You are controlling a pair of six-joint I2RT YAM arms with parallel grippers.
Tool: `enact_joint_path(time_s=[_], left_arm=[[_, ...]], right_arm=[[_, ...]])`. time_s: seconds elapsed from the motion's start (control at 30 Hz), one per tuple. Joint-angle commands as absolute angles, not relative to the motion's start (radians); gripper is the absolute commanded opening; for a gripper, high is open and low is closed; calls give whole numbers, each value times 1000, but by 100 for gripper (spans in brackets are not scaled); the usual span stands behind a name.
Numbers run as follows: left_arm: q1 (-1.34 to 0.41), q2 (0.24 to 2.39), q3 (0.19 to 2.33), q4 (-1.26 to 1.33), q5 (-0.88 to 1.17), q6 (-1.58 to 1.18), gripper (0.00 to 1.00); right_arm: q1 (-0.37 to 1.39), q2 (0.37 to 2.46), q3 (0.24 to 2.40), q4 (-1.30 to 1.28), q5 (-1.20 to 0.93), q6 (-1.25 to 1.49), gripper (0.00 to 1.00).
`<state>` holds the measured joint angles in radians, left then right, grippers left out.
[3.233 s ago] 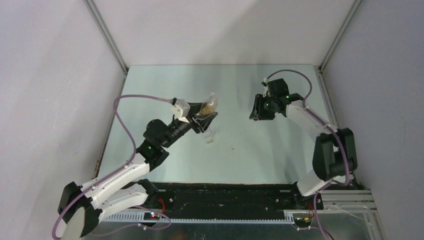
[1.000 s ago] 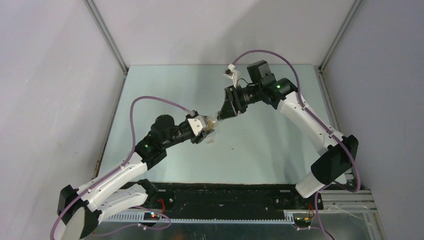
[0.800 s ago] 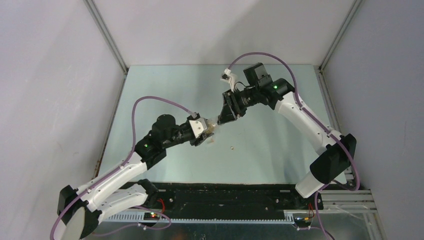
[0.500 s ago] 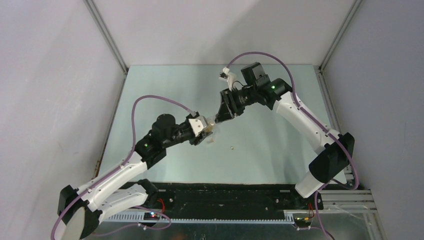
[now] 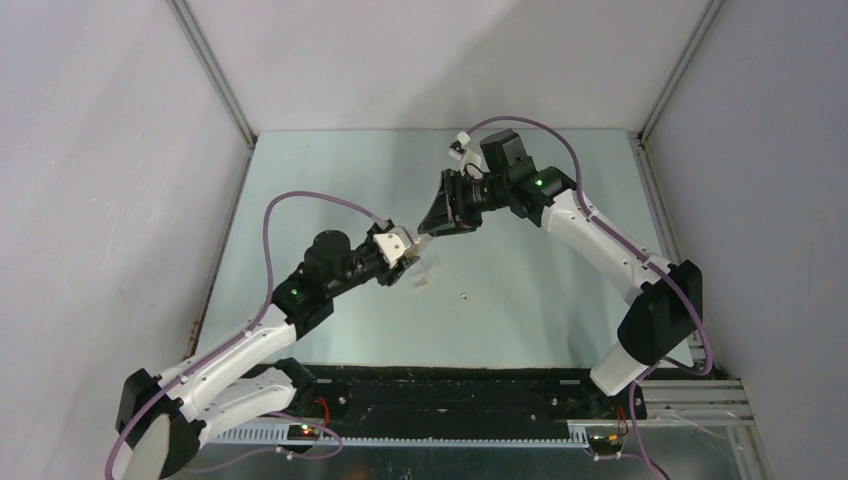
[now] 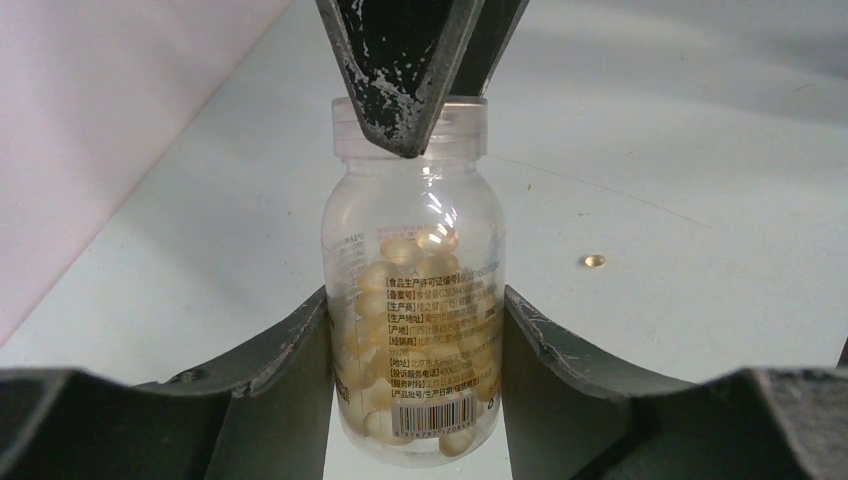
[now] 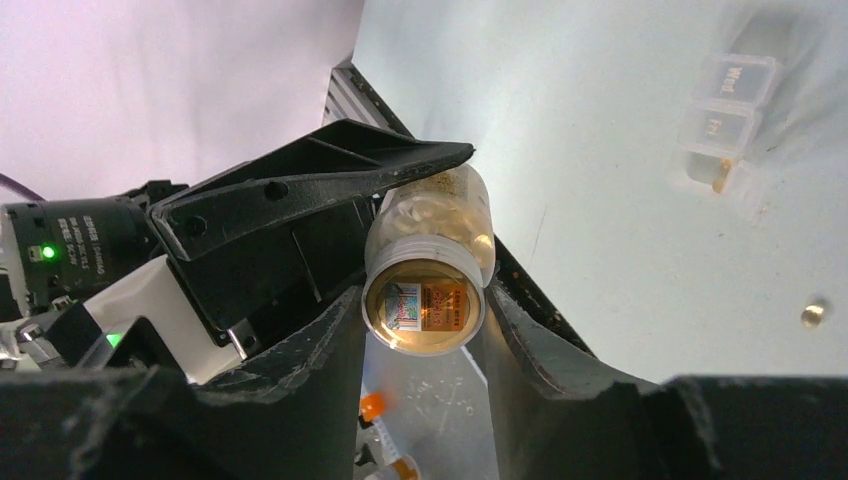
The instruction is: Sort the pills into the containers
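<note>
My left gripper [image 5: 408,250] is shut on a small clear bottle [image 6: 413,300] full of pale yellowish pills, holding its body above the table. My right gripper [image 5: 428,226] meets it from the far side. Its fingers [image 6: 400,70] sit on either side of the bottle's white cap [image 7: 425,300] and touch it. The white translucent pill box [image 5: 422,273] lies on the table just below the bottle; it also shows in the right wrist view [image 7: 728,100], with an orange pill in one compartment. One loose pill [image 5: 465,295] lies on the table to its right.
The pale green table [image 5: 540,290] is walled by grey panels on three sides. The black rail [image 5: 450,395] with both arm bases runs along the near edge. The loose pill also shows in the left wrist view [image 6: 594,261] and the right wrist view [image 7: 813,313].
My right arm swung left from the far right of the table to the bottle, and its fingers came onto the cap. My left gripper lowered and turned the bottle toward it.
</note>
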<state>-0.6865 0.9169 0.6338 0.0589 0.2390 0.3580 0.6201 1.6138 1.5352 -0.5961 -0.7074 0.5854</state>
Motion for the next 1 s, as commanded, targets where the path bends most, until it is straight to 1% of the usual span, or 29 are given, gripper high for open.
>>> enact_joint_path(time_s=[0.0, 0.07, 0.13, 0.23, 0.33, 0.4, 0.43, 0.5, 0.57, 0.67, 0.83, 0.97], left_arm=[[-707, 913, 662, 336, 329, 351, 0], [-706, 913, 662, 331, 327, 352, 0], [-706, 910, 662, 321, 324, 354, 0], [-706, 906, 658, 312, 318, 349, 0], [-706, 904, 646, 310, 312, 337, 0], [-707, 903, 635, 309, 311, 326, 0], [-706, 903, 634, 306, 312, 320, 0], [-707, 902, 638, 290, 320, 310, 0], [-706, 899, 644, 276, 321, 304, 0], [-707, 892, 647, 271, 322, 296, 0], [-706, 892, 654, 271, 333, 280, 0], [-706, 905, 684, 217, 376, 295, 0]], right_arm=[[681, 1627, 1532, -549, -797, 728, 35], [682, 1624, 1536, -544, -784, 741, 36], [682, 1617, 1539, -537, -770, 735, 39], [670, 1591, 1540, -534, -732, 723, 49], [648, 1563, 1541, -518, -700, 715, 56], [635, 1546, 1551, -516, -687, 697, 65], [631, 1537, 1556, -512, -685, 677, 79], [617, 1521, 1568, -511, -692, 636, 96], [602, 1504, 1580, -529, -695, 588, 99], [573, 1468, 1582, -555, -694, 533, 100], [534, 1414, 1574, -575, -720, 407, 99], [543, 1391, 1580, -631, -706, 260, 97]])
